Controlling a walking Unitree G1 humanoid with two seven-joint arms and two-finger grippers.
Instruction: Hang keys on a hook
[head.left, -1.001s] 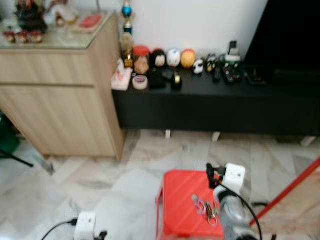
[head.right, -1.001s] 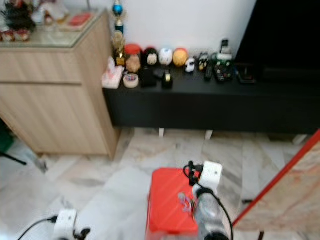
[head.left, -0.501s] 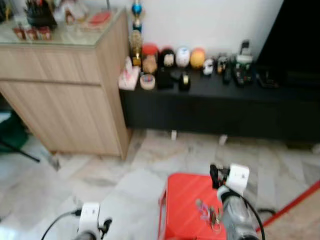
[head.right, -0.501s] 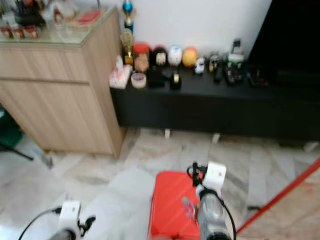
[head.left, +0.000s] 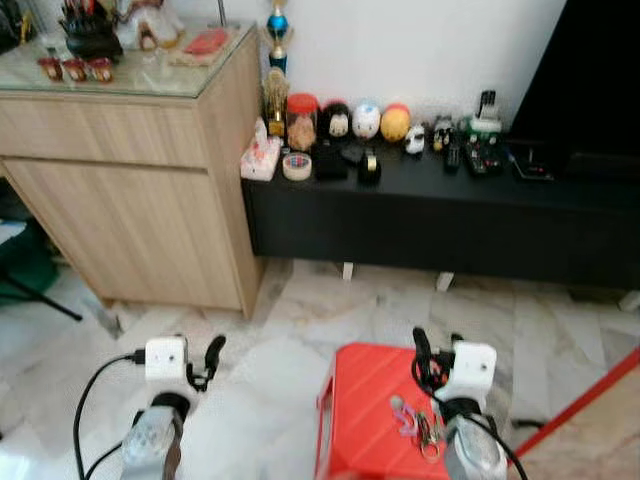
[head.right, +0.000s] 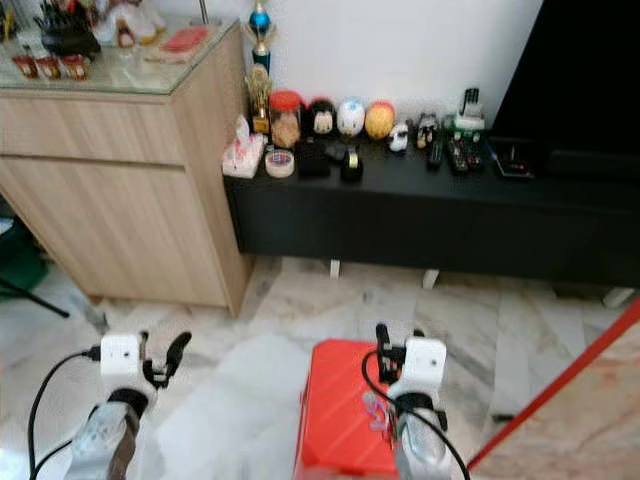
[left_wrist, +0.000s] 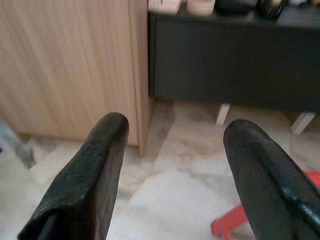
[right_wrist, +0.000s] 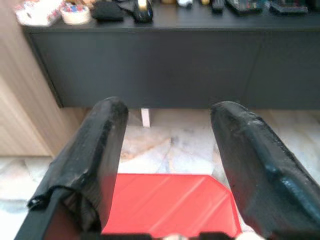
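Note:
A bunch of keys (head.left: 417, 428) with a pink tag lies on top of a red plastic stool (head.left: 360, 410) on the marble floor in front of me. My right gripper (head.left: 424, 352) hovers over the stool's far edge, just beyond the keys, with its fingers (right_wrist: 95, 150) open and nothing between them. In the right wrist view the stool (right_wrist: 170, 202) sits below the fingers. My left gripper (head.left: 211, 354) is held out over the bare floor left of the stool, open and empty, as the left wrist view's spread fingers (left_wrist: 87, 170) confirm.
A long black low cabinet (head.left: 440, 215) runs along the white wall, with figurines, a tape roll and remotes on top. A light wooden cupboard (head.left: 130, 190) stands at the left. A red bar (head.left: 580, 395) slants at the right. Open marble floor (head.left: 250, 340) lies between me and the furniture.
The left arm has risen into fuller view beside the stool. The camera has shifted and steadied, so the picture is sharper. The keys still lie on the stool.

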